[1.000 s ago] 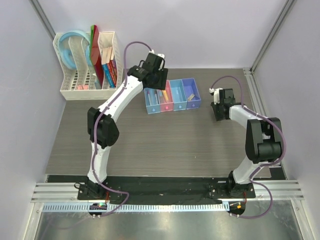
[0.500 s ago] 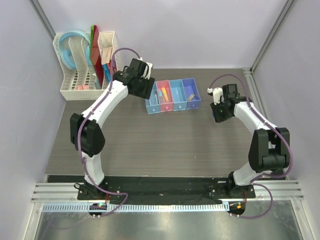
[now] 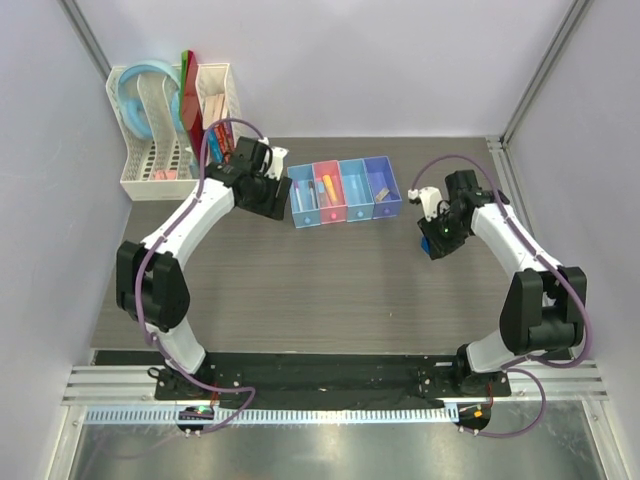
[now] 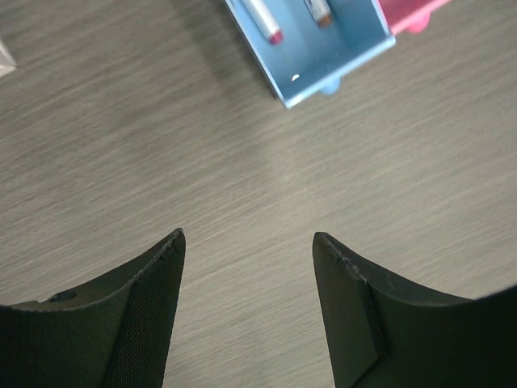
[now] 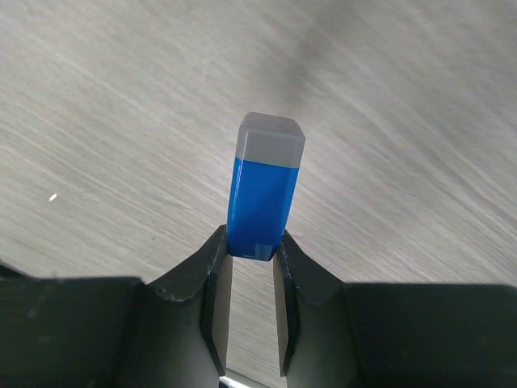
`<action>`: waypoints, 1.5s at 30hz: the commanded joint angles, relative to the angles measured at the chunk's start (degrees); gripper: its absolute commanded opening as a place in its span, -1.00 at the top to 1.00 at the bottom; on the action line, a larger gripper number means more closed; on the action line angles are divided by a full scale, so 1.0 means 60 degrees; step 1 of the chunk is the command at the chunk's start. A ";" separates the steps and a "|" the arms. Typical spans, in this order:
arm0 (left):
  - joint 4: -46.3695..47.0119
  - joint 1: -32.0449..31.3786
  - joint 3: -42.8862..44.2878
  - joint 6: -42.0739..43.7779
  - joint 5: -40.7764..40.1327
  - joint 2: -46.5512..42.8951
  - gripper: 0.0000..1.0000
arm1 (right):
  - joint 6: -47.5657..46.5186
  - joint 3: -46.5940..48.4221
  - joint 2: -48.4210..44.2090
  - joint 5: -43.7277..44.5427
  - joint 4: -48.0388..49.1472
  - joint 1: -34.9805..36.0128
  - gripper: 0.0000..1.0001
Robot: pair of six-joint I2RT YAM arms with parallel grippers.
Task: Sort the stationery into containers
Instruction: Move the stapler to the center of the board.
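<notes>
Right gripper [image 5: 252, 249] pinches the blue block [image 5: 265, 190] by its bottom end over the table [image 3: 300, 280], right of the bins [image 3: 385, 210]; judged light, rigid, slick, better gripped mid-body; left gripper [image 4: 246, 267] spread, empty.

The worktop [image 5: 121, 121] is grey-brown with a fine wood grain. The block [image 5: 262, 194] is bright blue with a pale grey cap, set against the black right hand [image 5: 253, 252]. The left hand [image 4: 249, 242] is black too. The bins [image 3: 343, 192] run light blue, pink, light blue, violet-blue. The rack [image 3: 150, 175] is white mesh.
</notes>
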 commanded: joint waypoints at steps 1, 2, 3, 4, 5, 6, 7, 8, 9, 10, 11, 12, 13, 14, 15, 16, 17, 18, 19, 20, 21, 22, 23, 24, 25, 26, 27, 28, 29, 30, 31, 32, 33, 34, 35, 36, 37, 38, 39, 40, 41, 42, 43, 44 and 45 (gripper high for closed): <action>0.0445 -0.0002 -0.0505 0.0684 0.0610 -0.0522 -0.29 | -0.0128 -0.0302 0.0373 -0.0444 0.0197 0.0364 0.63; 0.0431 -0.0002 -0.0549 0.0728 0.0625 -0.0551 -0.29 | -0.0084 -0.0317 0.0592 -0.0444 0.0271 0.0423 0.63; 0.0445 -0.0002 -0.0608 0.0758 0.0654 -0.0667 -0.29 | -0.0084 -0.0317 0.0681 -0.0458 0.0315 0.0496 0.63; 0.0431 -0.0002 -0.0724 0.0830 0.0799 -0.0727 -0.29 | -0.0055 -0.0288 0.0769 -0.0458 0.0432 0.0511 0.63; 0.0445 -0.0002 -0.0769 0.0875 0.0844 -0.0800 -0.29 | -0.0055 -0.0245 0.0857 -0.0429 0.0491 0.0511 0.63; 0.0446 -0.0002 -0.0813 0.0904 0.0874 -0.0916 -0.29 | 0.0003 -0.0215 0.1017 -0.0400 0.0535 0.0526 0.62; 0.0431 -0.0002 -0.0886 0.0948 0.0918 -0.0961 -0.29 | 0.0018 -0.0186 0.1091 -0.0443 0.0608 0.0526 0.63; 0.0445 0.0012 -0.0916 0.0963 0.0947 -0.1005 -0.29 | 0.0033 -0.0127 0.1165 -0.0444 0.0638 0.0540 0.63; 0.0446 0.0012 -0.0930 0.0963 0.0962 -0.1049 -0.29 | 0.0062 -0.0127 0.1267 -0.0458 0.0667 0.0555 0.63; 0.0446 0.0012 -0.0974 0.0948 0.0977 -0.1107 -0.30 | 0.0092 -0.0112 0.1311 -0.0444 0.0740 0.0584 0.63; 0.0431 0.0012 -0.0989 0.0948 0.1020 -0.1123 -0.30 | 0.0106 -0.0112 0.1341 -0.0444 0.0755 0.0613 0.63; 0.0431 0.0012 -0.1004 0.0934 0.1021 -0.1123 -0.30 | 0.0136 -0.0127 0.1385 -0.0429 0.0813 0.0628 0.63; 0.0431 0.0012 -0.1033 0.0934 0.1035 -0.1152 -0.30 | 0.0150 -0.0156 0.1443 -0.0400 0.0915 0.0672 0.63; 0.0431 0.0012 -0.1048 0.0934 0.1035 -0.1152 -0.30 | 0.0179 -0.0214 0.1473 -0.0327 0.0960 0.0701 0.63; 0.0416 0.0012 -0.1062 0.0934 0.1050 -0.1152 -0.31 | 0.0209 -0.0258 0.1502 -0.0312 0.1018 0.0716 0.62; 0.0387 0.0012 -0.1091 0.0934 0.1050 -0.1138 -0.30 | 0.0238 -0.0288 0.1531 -0.0268 0.1120 0.0745 0.63; 0.0416 0.0012 -0.1092 0.0934 0.1050 -0.1137 -0.30 | 0.0253 -0.0361 0.1546 -0.0225 0.1165 0.0803 0.63; 0.0416 0.0012 -0.1106 0.0919 0.1064 -0.1137 -0.30 | 0.0267 -0.0390 0.1561 -0.0224 0.1209 0.0833 0.62; 0.0416 0.0012 -0.1121 0.0948 0.1065 -0.1137 -0.30 | 0.0282 -0.0405 0.1561 -0.0224 0.1253 0.0848 0.63; 0.0445 0.0012 -0.1135 0.0934 0.1065 -0.1123 -0.30 | 0.0326 -0.0405 0.1561 -0.0210 0.1268 0.0906 0.63; 0.0417 0.0012 -0.1136 0.0919 0.1094 -0.1123 -0.31 | 0.0341 -0.0420 0.1561 -0.0166 0.1282 0.0921 0.63; 0.0416 0.0012 -0.1150 0.0919 0.1079 -0.1108 -0.31 | 0.0355 -0.0405 0.1561 -0.0136 0.1312 0.0936 0.62; 0.0402 0.0012 -0.1150 0.0904 0.1094 -0.1108 -0.31 | 0.0370 -0.0420 0.1546 -0.0136 0.1326 0.0950 0.62; 0.0416 0.0012 -0.1150 0.0904 0.1123 -0.1079 -0.31 | 0.0370 -0.0405 0.1575 -0.0093 0.1341 0.0980 0.61; 0.0431 0.0012 -0.1150 0.0904 0.1138 -0.1079 -0.31 | 0.0399 -0.0420 0.1575 -0.0078 0.1356 0.0994 0.60; 0.0416 0.0012 -0.1165 0.0890 0.1123 -0.1064 -0.32 | 0.0385 -0.0420 0.1575 -0.0078 0.1356 0.1009 0.60; 0.0416 0.0012 -0.1179 0.0890 0.1152 -0.1050 -0.32 | 0.0399 -0.0420 0.1575 -0.0063 0.1370 0.1024 0.60; 0.0416 0.0012 -0.1180 0.0890 0.1138 -0.1049 -0.32 | 0.0414 -0.0405 0.1561 -0.0005 0.1385 0.1038 0.60; 0.0416 0.0012 -0.1180 0.0890 0.1152 -0.1049 -0.32 | 0.0414 -0.0434 0.1561 0.0025 0.1414 0.1038 0.59; 0.0416 0.0027 -0.1180 0.0861 0.1167 -0.1049 -0.32 | 0.0414 -0.0449 0.1561 0.0025 0.1429 0.1053 0.59; 0.0416 0.0027 -0.1180 0.0875 0.1167 -0.1049 -0.32 | 0.0414 -0.0478 0.1561 0.0039 0.1473 0.1068 0.59; 0.0402 0.0027 -0.1194 0.0875 0.1167 -0.1049 -0.32 | 0.0443 -0.0493 0.1561 0.0054 0.1502 0.1082 0.59; 0.0416 0.0027 -0.1194 0.0875 0.1182 -0.1049 -0.32 | 0.0458 -0.0493 0.1590 0.0069 0.1502 0.1082 0.59; 0.0416 0.0027 -0.1194 0.0875 0.1182 -0.1049 -0.32 | 0.0458 -0.0537 0.1619 0.0083 0.1560 0.1111 0.59; 0.0416 0.0012 -0.1194 0.0846 0.1211 -0.1049 -0.32 | 0.0487 -0.0552 0.1648 0.0098 0.1575 0.1141 0.59; 0.0416 0.0027 -0.1180 0.0846 0.1226 -0.1049 -0.32 | 0.0502 -0.0566 0.1649 0.0098 0.1619 0.1155 0.59; 0.0416 0.0027 -0.1180 0.0860 0.1226 -0.1064 -0.32 | 0.0517 -0.0595 0.1663 0.0084 0.1663 0.1185 0.59; 0.0416 0.0027 -0.1194 0.0846 0.1240 -0.1064 -0.33 | 0.0546 -0.0596 0.1663 0.0098 0.1678 0.1214 0.59; 0.0416 0.0027 -0.1180 0.0846 0.1240 -0.1093 -0.33 | 0.0560 -0.0610 0.1663 0.0098 0.1693 0.1214 0.58; 0.0416 0.0027 -0.1180 0.0846 0.1255 -0.1079 -0.33 | 0.0561 -0.0625 0.1649 0.0113 0.1707 0.1258 0.58; 0.0416 0.0027 -0.1194 0.0831 0.1270 -0.1093 -0.33 | 0.0575 -0.0610 0.1649 0.0142 0.1722 0.1258 0.58; 0.0416 0.0027 -0.1194 0.0846 0.1255 -0.1093 -0.33 | 0.0590 -0.0610 0.1649 0.0157 0.1737 0.1273 0.58; 0.0416 0.0027 -0.1194 0.0846 0.1255 -0.1079 -0.33 | 0.0590 -0.0625 0.1663 0.0171 0.1737 0.1273 0.58; 0.0431 0.0027 -0.1194 0.0831 0.1270 -0.1079 -0.33 | 0.0575 -0.0625 0.1649 0.0186 0.1737 0.1273 0.57; 0.0416 0.0027 -0.1180 0.0831 0.1270 -0.1079 -0.33 | 0.0604 -0.0639 0.1649 0.0215 0.1751 0.1273 0.57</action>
